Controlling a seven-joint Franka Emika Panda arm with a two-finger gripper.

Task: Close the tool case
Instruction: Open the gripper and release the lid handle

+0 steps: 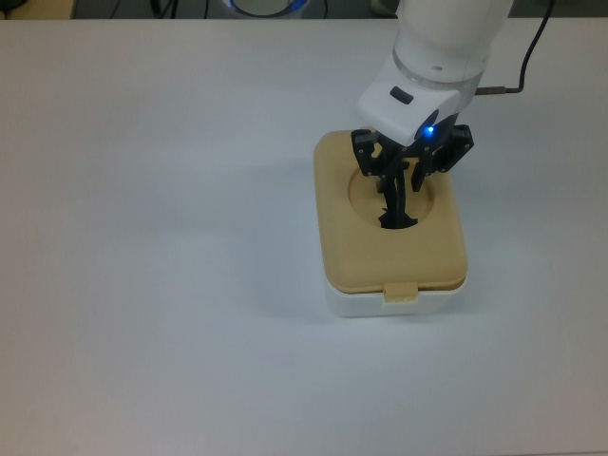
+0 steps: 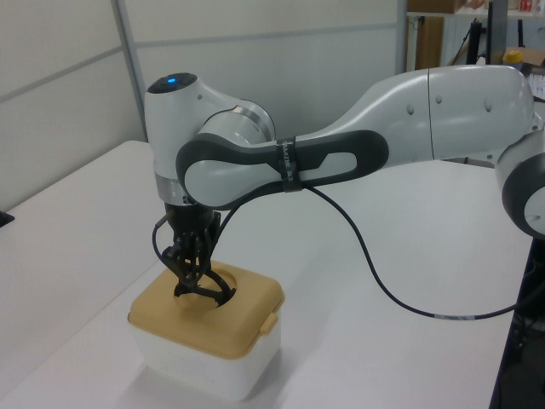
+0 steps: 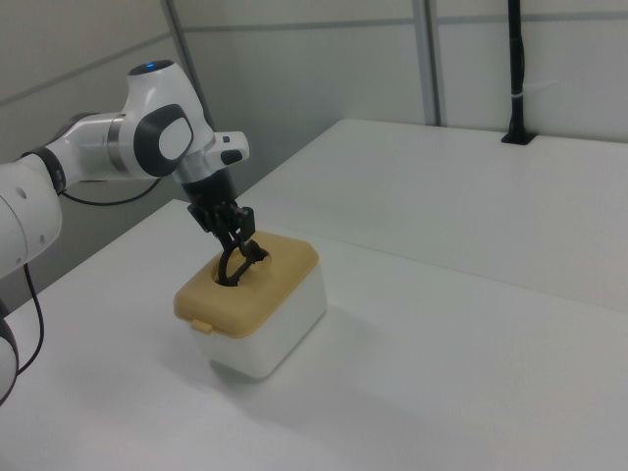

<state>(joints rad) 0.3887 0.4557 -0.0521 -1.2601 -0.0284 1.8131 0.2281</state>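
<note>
The tool case stands on the white table as a white tub (image 1: 378, 304) with its tan lid (image 1: 389, 252) lying flat on top, edges lined up and the front latch tab (image 1: 402, 294) hanging over the tub's rim. My gripper (image 1: 395, 198) reaches straight down into the lid's round recess and is letting go of the black handle (image 1: 399, 222) there. In the left view the lid (image 2: 204, 322) covers the tub (image 2: 200, 365), with the gripper (image 2: 189, 277) over the recess. The right view shows the same: gripper (image 3: 234, 257), lid (image 3: 257, 287), tub (image 3: 280, 332).
The white table (image 1: 152, 237) stretches around the case on all sides. A black cable (image 2: 383, 273) trails from the arm across the table in the left view. A black post (image 3: 516, 69) stands at the far table edge in the right view.
</note>
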